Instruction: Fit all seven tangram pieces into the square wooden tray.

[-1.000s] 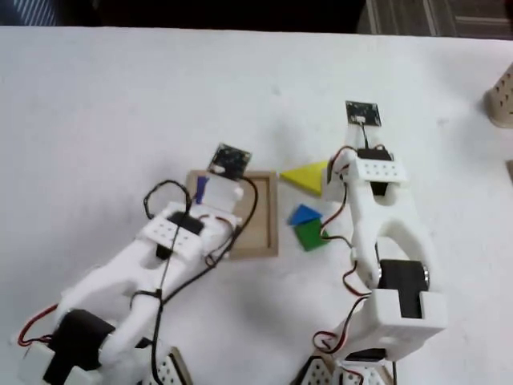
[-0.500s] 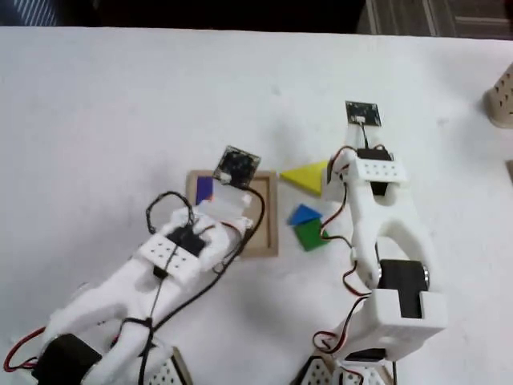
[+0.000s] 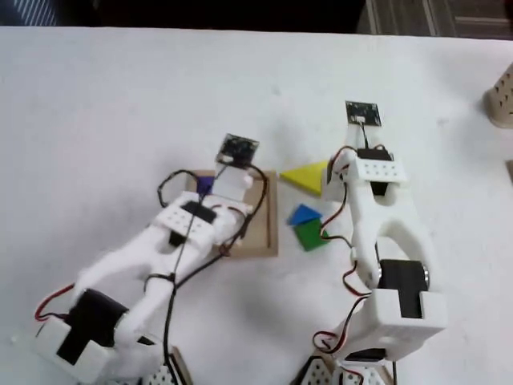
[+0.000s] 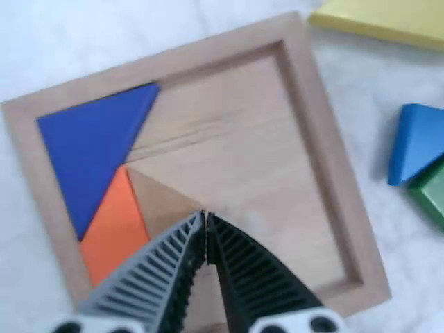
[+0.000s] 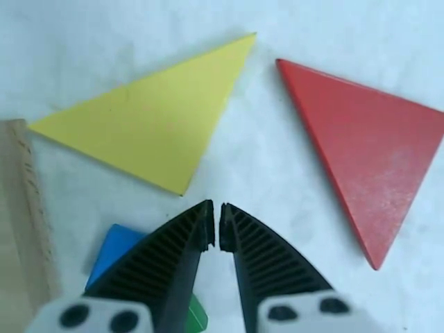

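The square wooden tray point(image 3: 271, 218) lies at mid-table, and its rim point(image 4: 324, 132) fills much of the left wrist view. Inside it sit a blue triangle point(image 4: 90, 137) and an orange piece point(image 4: 114, 236), side by side in one corner. My left gripper point(image 4: 206, 223) hangs shut and empty over the tray's bare floor. A large yellow triangle point(image 3: 304, 175), a small blue piece point(image 3: 303, 213) and a green piece point(image 3: 309, 235) lie on the table right of the tray. My right gripper point(image 5: 214, 229) is shut and empty above the table between the yellow triangle point(image 5: 152, 132) and a red triangle point(image 5: 368, 146).
The right arm point(image 3: 377, 208) stands just right of the loose pieces and covers the red triangle from above. A pale pegged object point(image 3: 502, 100) sits at the table's right edge. White table stretches open behind and to the left of the tray.
The left arm has shifted over the tray, its wrist moving slightly right and farther back. The right arm and all loose pieces have stayed put.
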You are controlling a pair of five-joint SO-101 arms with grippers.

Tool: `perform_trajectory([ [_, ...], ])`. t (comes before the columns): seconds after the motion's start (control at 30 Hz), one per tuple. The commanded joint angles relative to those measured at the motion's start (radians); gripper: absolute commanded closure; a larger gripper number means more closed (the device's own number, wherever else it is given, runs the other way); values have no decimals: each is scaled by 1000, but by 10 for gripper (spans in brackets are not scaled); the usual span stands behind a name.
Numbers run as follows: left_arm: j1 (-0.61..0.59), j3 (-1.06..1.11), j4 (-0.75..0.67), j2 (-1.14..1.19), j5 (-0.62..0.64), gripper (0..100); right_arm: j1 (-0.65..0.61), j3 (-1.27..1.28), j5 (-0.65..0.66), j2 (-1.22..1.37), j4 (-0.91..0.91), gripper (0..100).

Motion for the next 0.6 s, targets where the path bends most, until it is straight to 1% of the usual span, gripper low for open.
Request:
perform_trajectory([
  [0.0, -65, -51, 9, 2, -3, 976, -8, -5, 11, -22, -12, 978],
  [0.37, -67, -51, 11, -4, -8, 976, -8, -5, 12, -22, -12, 978],
  [0.57, -59, 17, 44, -145, -9, 976, -8, -5, 12, -24, -12, 978],
])
